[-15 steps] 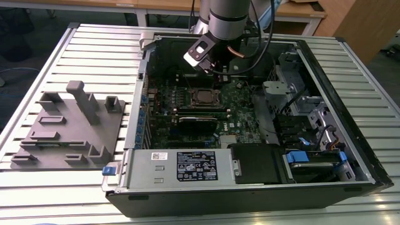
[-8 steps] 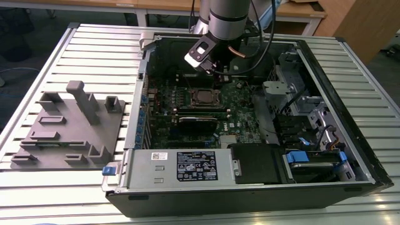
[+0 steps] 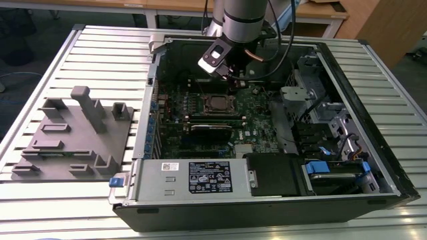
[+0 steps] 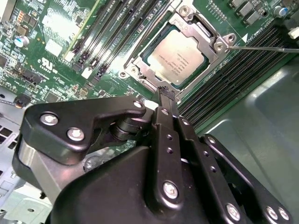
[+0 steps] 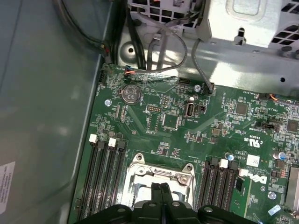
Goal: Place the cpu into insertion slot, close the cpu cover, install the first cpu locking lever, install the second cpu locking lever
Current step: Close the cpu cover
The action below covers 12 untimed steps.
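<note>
Nearest the lens in the second wrist view, the gripper (image 4: 167, 93) hovers just beside the insertion slot (image 4: 142, 74), its fingers pressed together and empty, probably to push as one tip. The cpu (image 4: 180, 58) lies seated there under the seemingly lowered cpu cover (image 4: 202, 25). Rightward, a thin locking lever (image 4: 266, 48) juts free.

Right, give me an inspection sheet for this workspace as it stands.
Surface: slatted metal table holds open computer case.
Job's things: cpu sits in insertion slot; cpu cover lies down around it.
Clutter: grey fixture block beside case.
Grippers: end effector shut, empty, near the slot.
Cables: grey wires inside case; black cable beside arm.
Surroundings: wooden desk behind table.
</note>
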Motion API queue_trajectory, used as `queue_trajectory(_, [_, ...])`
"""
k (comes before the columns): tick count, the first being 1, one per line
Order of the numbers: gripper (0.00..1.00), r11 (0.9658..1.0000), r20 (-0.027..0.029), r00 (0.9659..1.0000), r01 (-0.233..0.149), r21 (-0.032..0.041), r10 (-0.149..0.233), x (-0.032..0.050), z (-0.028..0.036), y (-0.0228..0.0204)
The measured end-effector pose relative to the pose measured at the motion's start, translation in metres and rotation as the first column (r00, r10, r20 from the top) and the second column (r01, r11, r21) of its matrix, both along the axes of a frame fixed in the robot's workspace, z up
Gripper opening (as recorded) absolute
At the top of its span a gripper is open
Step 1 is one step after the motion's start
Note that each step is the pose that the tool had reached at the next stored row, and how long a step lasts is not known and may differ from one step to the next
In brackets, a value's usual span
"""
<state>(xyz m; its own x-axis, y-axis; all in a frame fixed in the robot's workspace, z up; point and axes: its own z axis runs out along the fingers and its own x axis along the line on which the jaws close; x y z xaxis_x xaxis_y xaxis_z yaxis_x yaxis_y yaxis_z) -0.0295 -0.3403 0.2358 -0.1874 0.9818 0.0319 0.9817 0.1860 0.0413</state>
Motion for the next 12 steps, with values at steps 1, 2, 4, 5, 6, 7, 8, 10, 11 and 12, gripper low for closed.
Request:
queue_trajectory(1, [0.11, 1.0000, 0.0000, 1.0000, -0.007, 0.0000, 0.007, 0.0000, 0.0000, 0.0000])
queue_trajectory(2, [0.11, 0.9999, 0.0000, 0.9999, -0.014, 0.0000, 0.014, 0.0000, 0.0000, 0.0000])
queue_trajectory(4, [0.11, 0.9998, 0.0000, 0.9998, -0.021, 0.0000, 0.021, 0.0000, 0.0000, 0.0000])
queue_trajectory(5, [0.11, 0.9998, 0.0000, 0.9998, -0.022, 0.0000, 0.022, 0.0000, 0.0000, 0.0000])
queue_trajectory(6, [0.11, 0.9998, -0.0001, 0.9998, -0.022, 0.0000, 0.022, 0.0000, 0.0000, 0.0000])
queue_trajectory(7, [0.11, 0.9998, -0.0001, 0.9998, -0.022, -0.0001, 0.022, 0.0000, 0.0000, 0.0000])
queue_trajectory(8, [0.11, 0.9998, 0.0000, 0.9998, -0.022, 0.0000, 0.022, 0.0000, 0.0000, 0.0000])
queue_trajectory(10, [0.11, 0.9998, 0.0000, 0.9998, -0.022, 0.0000, 0.022, 0.0000, 0.0000, 0.0000])
queue_trajectory(11, [0.11, 0.9998, 0.0000, 0.9998, -0.022, 0.0000, 0.022, 0.0000, 0.0000, 0.0000])
queue_trajectory(12, [0.11, 0.9998, 0.0000, 0.9998, -0.022, -0.0001, 0.022, 0.0000, 0.0000, 0.0000])
